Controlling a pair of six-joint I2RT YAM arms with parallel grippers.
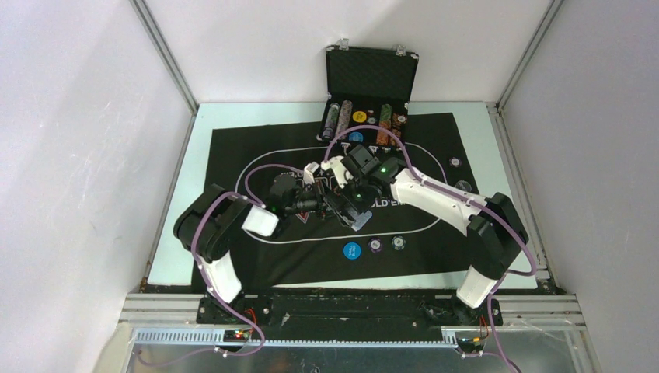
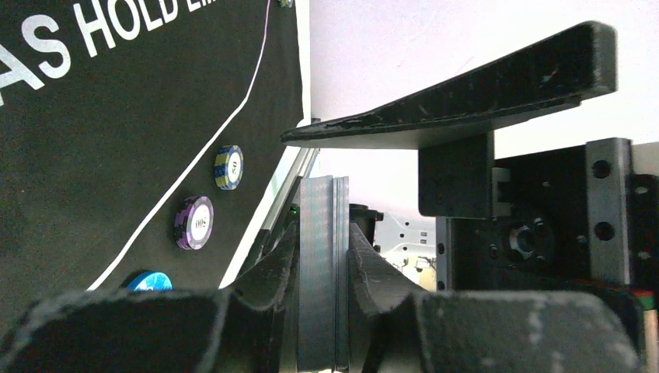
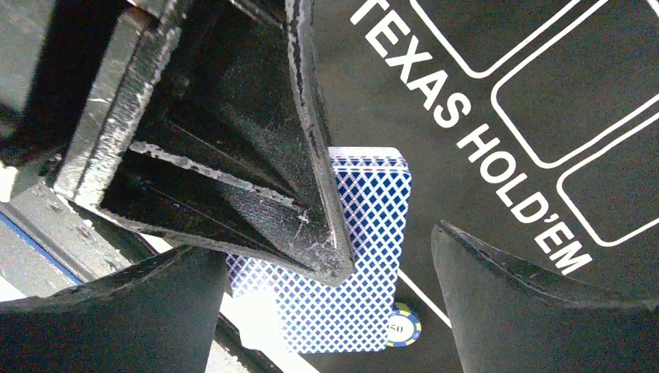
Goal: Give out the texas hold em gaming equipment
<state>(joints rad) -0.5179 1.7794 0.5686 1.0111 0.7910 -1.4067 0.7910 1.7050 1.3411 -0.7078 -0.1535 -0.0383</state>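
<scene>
My left claw (image 2: 322, 233) is clamped on one deck of blue-backed cards (image 3: 371, 233), held over the mat (image 3: 466, 47) at its middle. My right claw (image 3: 326, 249) stands wide, with one finger on each side of the deck and apart from it. Three chips lie on the mat near its front edge: one blue-and-yellow chip (image 2: 228, 167), one purple chip (image 2: 194, 222) and one blue chip (image 2: 148, 280). The mat lettering reads "TEXAS HOLD'EM". The blue-and-yellow chip is marked "50".

Black felt mat (image 1: 256, 155), white-lettered, covers a pale table (image 1: 194, 167) — an open black case (image 1: 371, 74) stands at the mat's far edge.
</scene>
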